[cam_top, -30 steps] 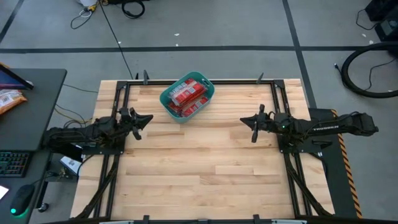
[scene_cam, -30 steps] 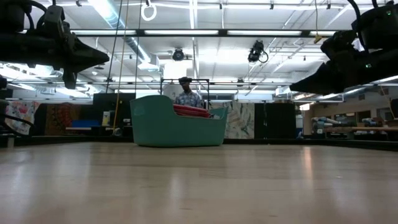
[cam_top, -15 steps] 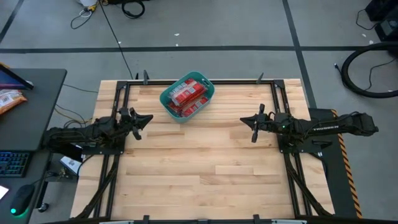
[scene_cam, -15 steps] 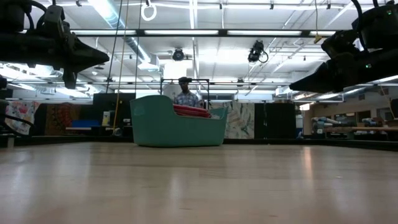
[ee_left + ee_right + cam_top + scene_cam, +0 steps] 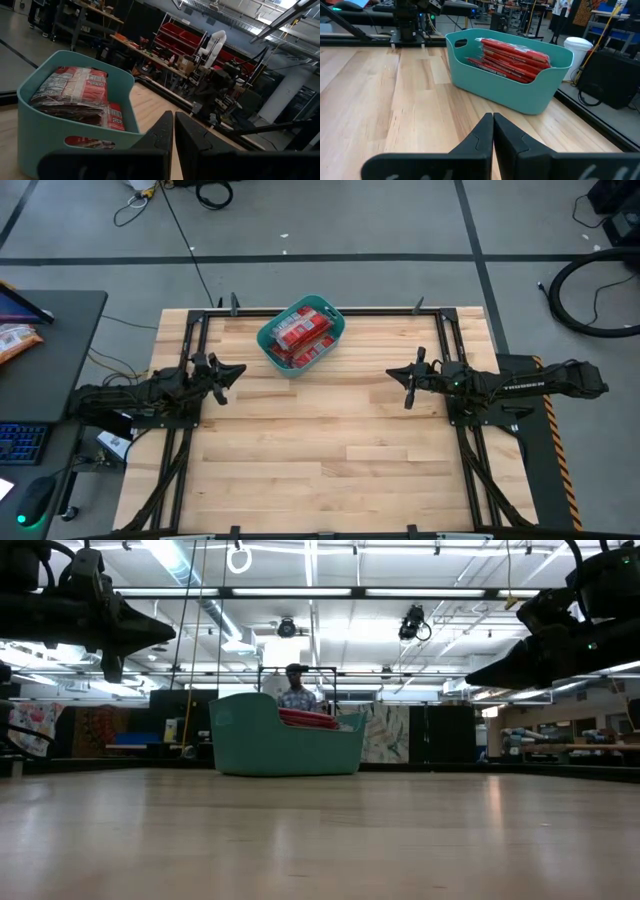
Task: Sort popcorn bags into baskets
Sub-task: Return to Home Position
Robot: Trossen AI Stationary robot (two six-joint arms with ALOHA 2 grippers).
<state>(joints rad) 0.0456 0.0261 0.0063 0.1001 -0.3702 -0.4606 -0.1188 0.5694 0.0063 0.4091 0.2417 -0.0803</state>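
Observation:
The teal basket [image 5: 301, 333] stands on its base near the table's far edge, filled with red popcorn bags [image 5: 299, 331] stacked inside; it also shows in the low view [image 5: 287, 736], the left wrist view [image 5: 75, 107] and the right wrist view [image 5: 512, 75]. My left gripper [image 5: 240, 370] hovers shut at the table's left, clear of the basket and above the wood. My right gripper [image 5: 390, 374] hovers shut at the table's right, pointing toward the middle. Both hold nothing.
Bare wooden tabletop [image 5: 320, 440] spreads between and in front of both arms. A desk with a keyboard and an orange-and-white packet [image 5: 15, 340] sits off the table's left. A person [image 5: 294, 690] stands in the room behind the basket.

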